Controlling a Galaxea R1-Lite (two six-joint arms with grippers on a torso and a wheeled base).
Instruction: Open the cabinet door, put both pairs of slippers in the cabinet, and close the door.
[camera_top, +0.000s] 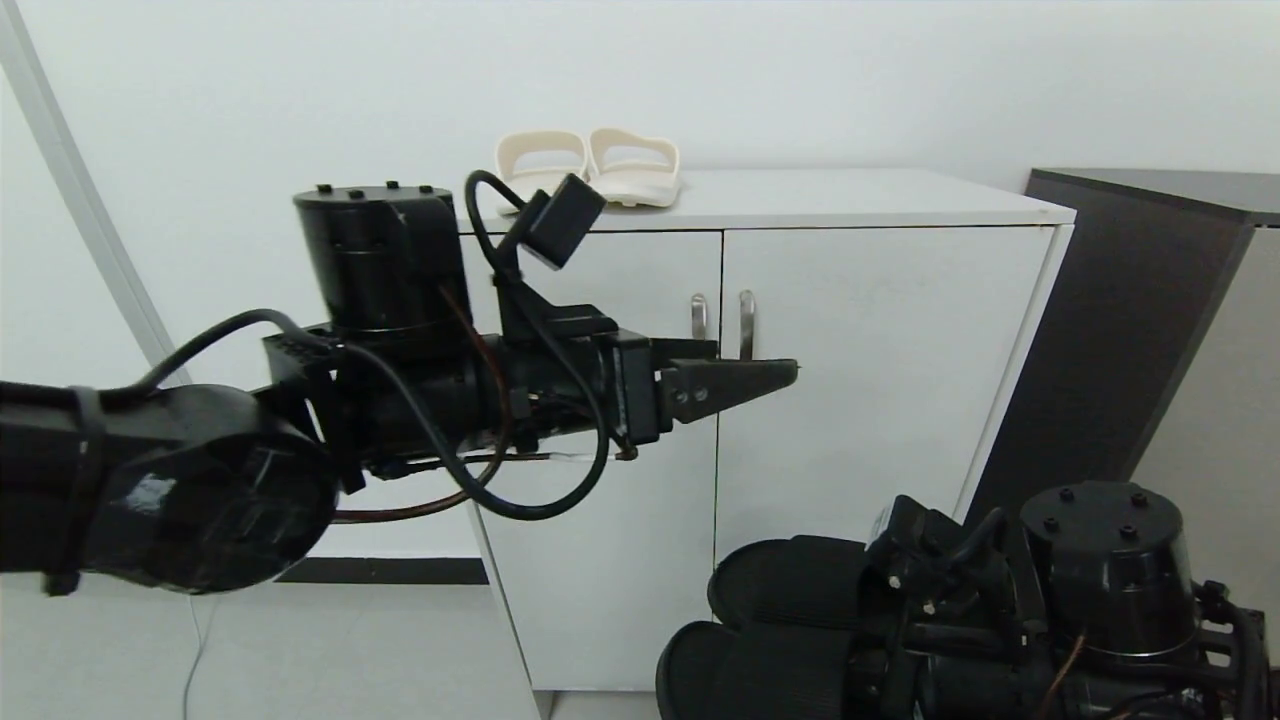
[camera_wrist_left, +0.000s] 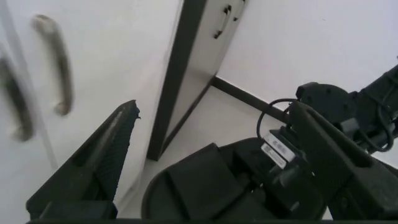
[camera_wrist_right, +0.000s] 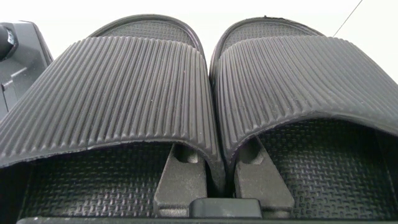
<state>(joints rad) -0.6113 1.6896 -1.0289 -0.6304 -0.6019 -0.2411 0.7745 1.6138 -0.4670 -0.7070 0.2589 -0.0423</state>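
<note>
While the right gripper (camera_wrist_right: 219, 171), low and nearest, pinches the pair of ribbed black rubber slippers (camera_wrist_right: 143, 81) by their adjoining inner walls, the left gripper (camera_top: 782, 373) hangs spread-fingered at handle height (it is the nearer arm for the door). The two slim upright brushed-metal handles (camera_top: 745, 320) lie just beyond its tip, long axes vertical, on the closed doors (camera_top: 880, 420) of the smooth white cabinet (camera_top: 900, 205). Farthest back, the cream moulded slide slippers (camera_top: 590, 165) rest side by side on the cabinet top.

Head view toward cabinet (camera_top: 880, 400) — black slippers (camera_wrist_right: 143, 93) close in the right wrist view.
</note>
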